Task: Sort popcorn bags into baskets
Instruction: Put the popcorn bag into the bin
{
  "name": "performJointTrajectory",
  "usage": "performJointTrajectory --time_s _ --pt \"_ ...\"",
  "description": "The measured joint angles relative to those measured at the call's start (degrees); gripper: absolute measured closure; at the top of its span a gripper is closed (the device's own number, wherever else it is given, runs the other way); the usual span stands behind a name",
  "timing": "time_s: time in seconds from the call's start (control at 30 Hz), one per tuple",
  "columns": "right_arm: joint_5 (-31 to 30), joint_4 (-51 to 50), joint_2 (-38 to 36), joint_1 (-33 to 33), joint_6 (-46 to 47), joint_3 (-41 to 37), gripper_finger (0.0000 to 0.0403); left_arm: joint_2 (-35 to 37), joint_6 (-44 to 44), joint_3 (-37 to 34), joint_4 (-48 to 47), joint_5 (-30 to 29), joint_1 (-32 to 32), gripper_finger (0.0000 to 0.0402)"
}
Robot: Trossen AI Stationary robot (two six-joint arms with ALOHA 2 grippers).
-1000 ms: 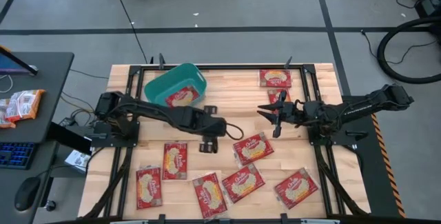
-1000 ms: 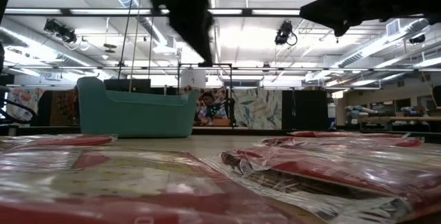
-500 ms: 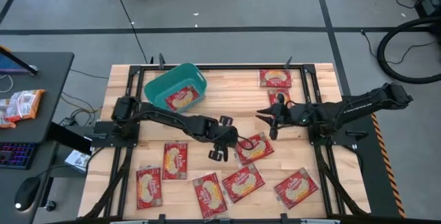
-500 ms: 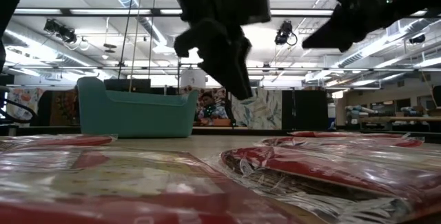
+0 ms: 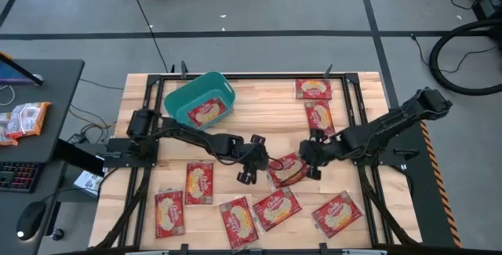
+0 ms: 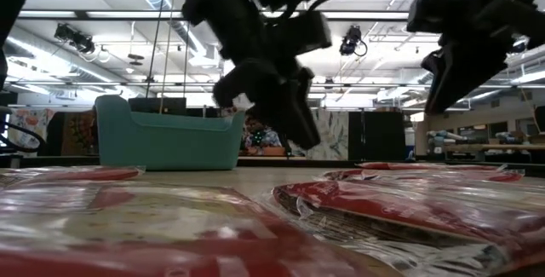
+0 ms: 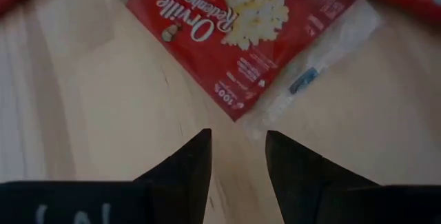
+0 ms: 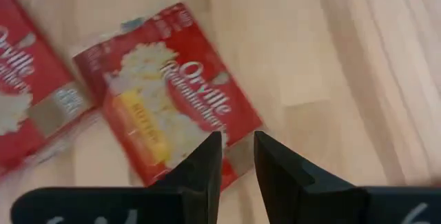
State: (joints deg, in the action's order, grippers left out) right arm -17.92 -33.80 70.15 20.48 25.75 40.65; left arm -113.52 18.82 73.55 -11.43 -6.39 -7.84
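Note:
Several red popcorn bags lie flat on the wooden table. One bag [image 5: 286,169] lies in the middle between both grippers. My left gripper [image 5: 249,167] hovers open just left of it, slanting down, its fingertips [image 7: 238,151] short of the bag's near corner [image 7: 238,114]. My right gripper [image 5: 311,159] hovers open at the bag's right end, its fingers [image 8: 238,155] over a corner of the bag [image 8: 172,107]. In the low view both grippers, left [image 6: 294,124] and right [image 6: 438,89], hang clear above the table. The teal basket [image 5: 188,94] stands at the far left with one bag [image 5: 208,111] inside.
More bags lie along the near edge [image 5: 169,212] [image 5: 239,222] [image 5: 337,214], beside them [image 5: 199,183] [image 5: 276,206], and at the far right [image 5: 314,89] [image 5: 319,118]. Black frame rails [image 5: 149,169] run along both table sides. Bare wood shows between basket and far-right bags.
My left gripper has sunk and gone a little toward the table's right, toward the middle bag. My right gripper has swung toward the near edge and tipped from level to pointing steeply down over the same bag. No bag has moved.

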Motion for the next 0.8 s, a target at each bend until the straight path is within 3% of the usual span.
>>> performJointTrajectory --time_s 0.17,0.4,0.8 --pt "1.05 1.60 4.09 3.98 -4.13 1.26 0.0312 1.49 -0.35 -5.74 7.70 -0.36 0.01 0.0260" --pt "0.15 3.88 11.16 7.18 -8.14 3.61 0.0304 5.08 -0.43 -10.24 10.42 -2.75 0.17 0.0260" --pt "1.26 -0.14 24.71 8.36 -12.32 13.65 0.0197 12.14 -1.97 -17.06 14.34 -7.98 0.98 0.0260"
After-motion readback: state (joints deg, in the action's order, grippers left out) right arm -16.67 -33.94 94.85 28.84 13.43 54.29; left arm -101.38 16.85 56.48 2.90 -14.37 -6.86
